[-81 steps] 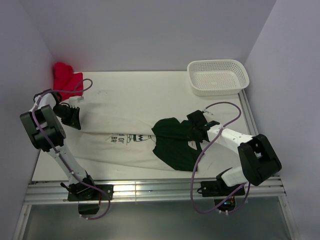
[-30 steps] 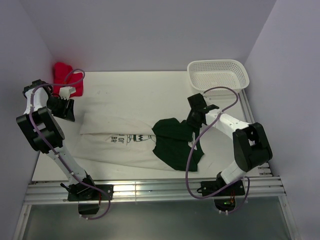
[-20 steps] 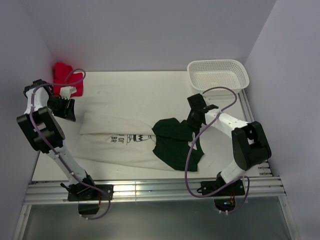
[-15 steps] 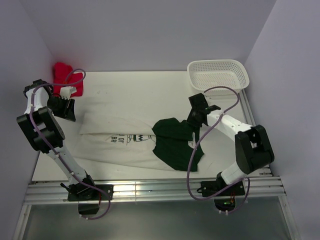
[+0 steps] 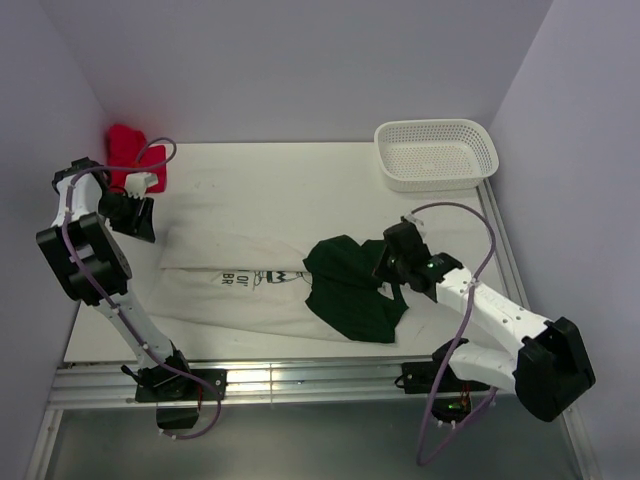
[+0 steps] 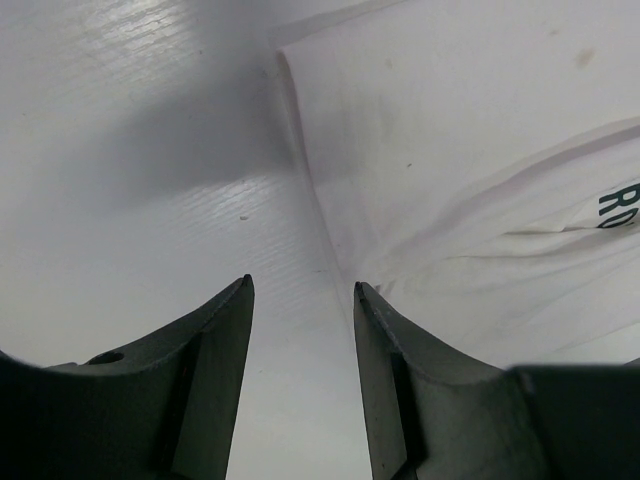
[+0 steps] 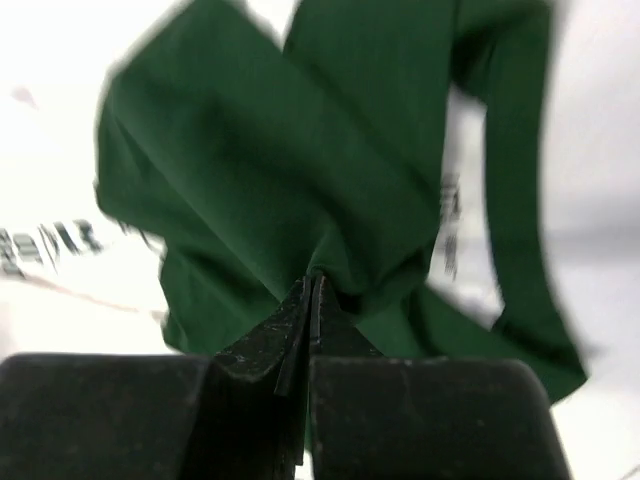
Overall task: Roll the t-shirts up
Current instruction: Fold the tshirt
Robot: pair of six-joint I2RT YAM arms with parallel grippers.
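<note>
The off-white t-shirt (image 5: pixel 225 268) with dark lettering lies spread flat across the table's middle. A dark green t-shirt (image 5: pixel 348 290) lies crumpled over its right part. My right gripper (image 5: pixel 383 268) is at the green shirt's right edge. In the right wrist view the right gripper (image 7: pixel 312 282) is shut on a pinched fold of the green t-shirt (image 7: pixel 300 150), and the off-white t-shirt (image 7: pixel 60 290) shows beneath. My left gripper (image 5: pixel 140 226) hovers at the off-white shirt's far left corner. In the left wrist view that gripper (image 6: pixel 304 285) stands open and empty over the off-white t-shirt's edge (image 6: pixel 470 180).
A white mesh basket (image 5: pixel 436 152) stands at the back right corner. A red cloth (image 5: pixel 128 150) is bunched at the back left against the wall. Side walls close in on both sides, and a metal rail (image 5: pixel 300 380) runs along the near edge.
My right gripper has shut on the green shirt's right edge and risen a little, the arm now stretched lower right. The left arm has barely moved.
</note>
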